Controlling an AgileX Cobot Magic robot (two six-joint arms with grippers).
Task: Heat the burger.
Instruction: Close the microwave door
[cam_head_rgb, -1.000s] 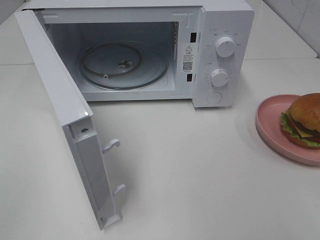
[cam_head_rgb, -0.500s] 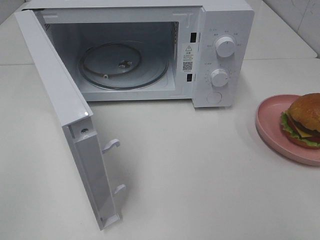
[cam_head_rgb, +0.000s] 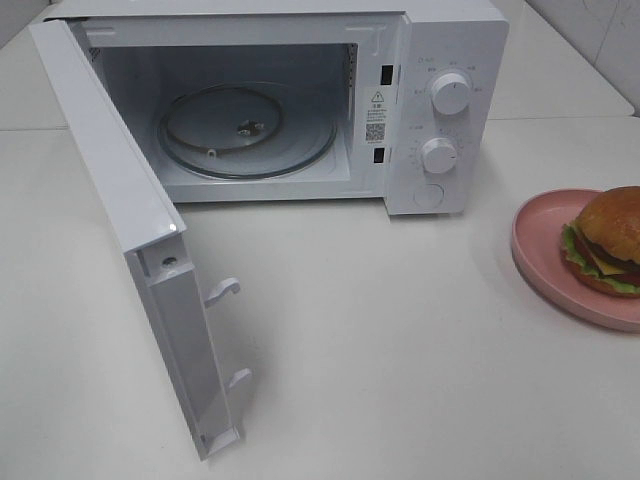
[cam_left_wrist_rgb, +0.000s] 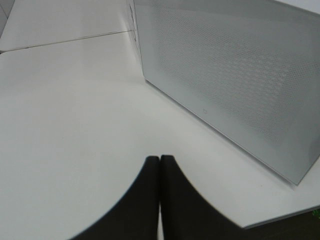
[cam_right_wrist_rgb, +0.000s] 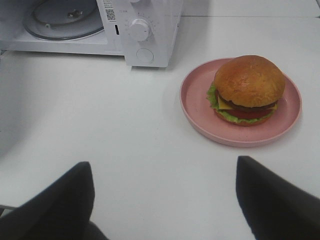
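At about three o'clock on the exterior high view, the hand-sized burger (cam_head_rgb: 610, 240) with its glossy golden-brown bun, green lettuce, yellow cheese, red tomato and dark patty is sitting on the round pink plate (cam_head_rgb: 540, 250), partly cut off by the frame edge. That plate is resting on the white tabletop (cam_head_rgb: 400, 350), near the right side of the boxy white microwave oven (cam_head_rgb: 440, 40) but apart from it. At twelve o'clock the microwave is standing with its white door (cam_head_rgb: 110, 190) swung wide toward eight o'clock, and the clear glass turntable (cam_head_rgb: 290, 150) is lying flat inside the empty-looking cavity. Two round white knobs (cam_head_rgb: 450, 92) are sitting one above the other on the control panel, with a round white button (cam_head_rgb: 428, 196) just below them. Seen from the right wrist, the right gripper (cam_right_wrist_rgb: 165, 200) is hovering over bare tabletop with its dark fingers (cam_right_wrist_rgb: 272, 200) spread wide apart, holding nothing, and the burger (cam_right_wrist_rgb: 247, 89) is lying beyond them on the plate (cam_right_wrist_rgb: 200, 107). Seen from the left wrist, the left gripper (cam_left_wrist_rgb: 160, 197) is showing its two dark fingers (cam_left_wrist_rgb: 142, 200) pressed together, gripping nothing, above the tabletop and close beside the perforated outer face of the door (cam_left_wrist_rgb: 235, 75).
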